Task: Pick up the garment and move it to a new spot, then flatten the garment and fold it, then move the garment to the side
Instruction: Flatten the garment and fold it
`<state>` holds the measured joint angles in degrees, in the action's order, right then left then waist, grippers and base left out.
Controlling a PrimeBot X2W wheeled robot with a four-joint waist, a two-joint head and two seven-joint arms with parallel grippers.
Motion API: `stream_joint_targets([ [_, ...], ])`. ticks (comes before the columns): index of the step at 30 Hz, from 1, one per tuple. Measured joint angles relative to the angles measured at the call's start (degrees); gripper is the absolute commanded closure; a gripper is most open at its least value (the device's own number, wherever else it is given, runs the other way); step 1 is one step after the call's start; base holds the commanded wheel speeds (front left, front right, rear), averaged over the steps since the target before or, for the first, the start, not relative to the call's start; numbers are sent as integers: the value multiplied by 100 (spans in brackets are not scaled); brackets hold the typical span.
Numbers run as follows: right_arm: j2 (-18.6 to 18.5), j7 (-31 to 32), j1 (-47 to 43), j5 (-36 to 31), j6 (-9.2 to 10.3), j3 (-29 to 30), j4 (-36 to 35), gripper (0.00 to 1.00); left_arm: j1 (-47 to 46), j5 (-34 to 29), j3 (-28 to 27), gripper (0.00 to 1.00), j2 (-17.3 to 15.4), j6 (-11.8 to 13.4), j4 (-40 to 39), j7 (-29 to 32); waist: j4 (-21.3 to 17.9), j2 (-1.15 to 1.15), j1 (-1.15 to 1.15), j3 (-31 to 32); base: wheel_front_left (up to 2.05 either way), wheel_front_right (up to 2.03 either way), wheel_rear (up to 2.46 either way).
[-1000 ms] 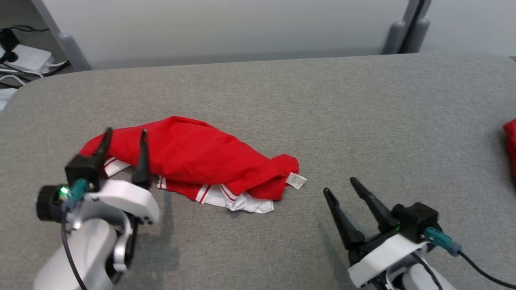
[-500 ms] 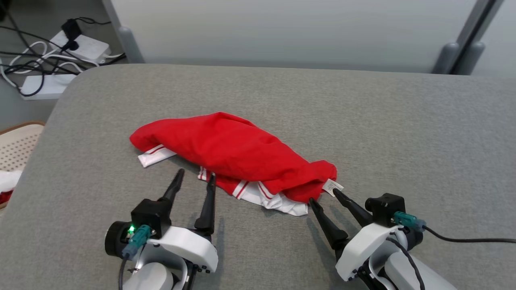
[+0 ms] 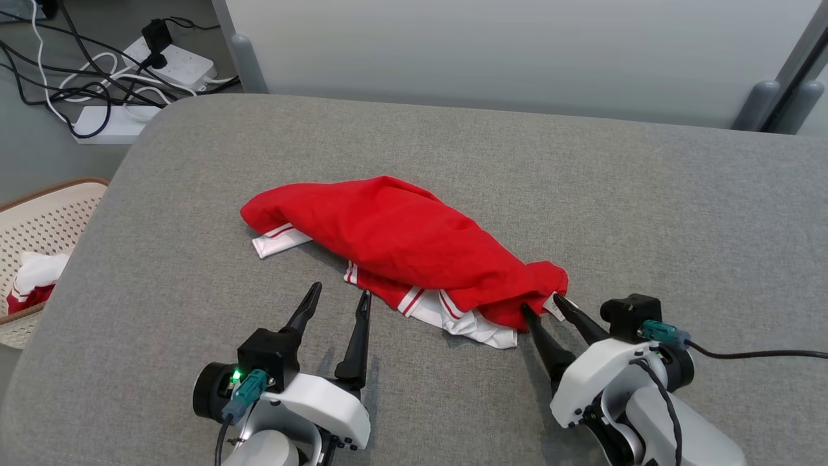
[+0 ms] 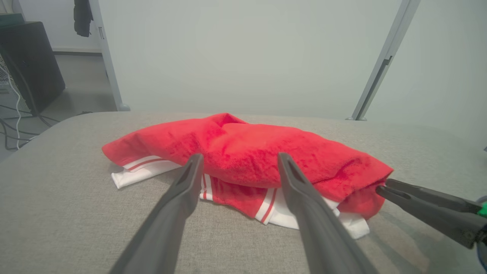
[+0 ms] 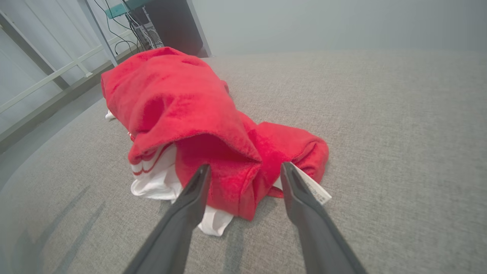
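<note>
Far left, off the edge of the work surface: a perforated basket [image 3: 45, 226] with a scrap of white-and-red cloth in it, and beyond it power strips [image 3: 173, 59] and cables on the floor; none of this belongs to the job. Left gripper [image 3: 341, 289]: fingers spread wide, empty, low over the grey padded table [image 3: 647, 213], just short of the near edge of the red garment [image 3: 401, 246], tips aimed at its white striped trim [image 3: 414, 300]. I judge I hold it there so it can take the left half once the other end is secured. The red garment lies bunched in a long diagonal heap mid-table, left end farther from me, right end nearer, trim poking out underneath along the near side; not flattened, not folded. Right gripper [image 3: 540, 303]: fingers apart, straddling the garment's right tip, one finger by the white underlayer, the other against the care label [image 3: 552, 305]; cloth sits between them but nothing is pinched yet. Step in hand, as I read it: the first pick-up. Next call: close on the red fold itself, since a grip on the label alone could slip or tear
</note>
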<state>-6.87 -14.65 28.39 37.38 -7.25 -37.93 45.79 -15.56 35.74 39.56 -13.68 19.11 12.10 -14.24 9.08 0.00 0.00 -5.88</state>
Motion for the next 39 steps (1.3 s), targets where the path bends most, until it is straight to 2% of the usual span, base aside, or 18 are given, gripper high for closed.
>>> stream_joint_targets([
  [2,35,0,61,0,0,2,57,62,0,-26,-20,0,10,-16,19,0,-7,0,0,-14,0,0,0],
  [3,55,0,81,0,0,9,81,77,0,-46,-35,0,11,-23,33,0,-11,0,0,-22,0,0,0],
  [4,74,0,94,0,0,19,91,100,0,-46,-48,0,12,-44,49,0,-18,0,0,-30,0,0,0],
  [14,13,0,191,-98,0,215,-38,100,-1,-149,-166,0,69,-142,130,0,-105,0,0,-49,0,0,0],
  [23,-452,1,189,-1011,-1,1713,-716,100,7,-189,-289,0,133,-158,180,0,-293,0,0,13,0,0,0],
  [26,-613,0,185,-1402,-1,2226,-1037,100,22,-185,-277,0,151,-259,223,0,-393,0,0,46,0,0,0],
  [31,-720,0,124,-1911,-1,2671,-1343,100,32,-121,-123,0,183,-532,237,11,-558,0,0,82,0,0,0],
  [36,-694,0,-104,-2284,-1,3195,-1163,100,31,-86,175,0,233,-864,188,222,-658,0,0,72,0,0,0],
  [38,-668,0,-192,-2504,-2,3454,-998,100,27,-87,264,0,285,-903,204,272,-667,0,0,65,0,0,0],
  [39,-581,0,-236,-2652,-2,3776,-906,100,7,-91,302,0,333,-903,243,313,-674,0,0,69,0,0,0],
])
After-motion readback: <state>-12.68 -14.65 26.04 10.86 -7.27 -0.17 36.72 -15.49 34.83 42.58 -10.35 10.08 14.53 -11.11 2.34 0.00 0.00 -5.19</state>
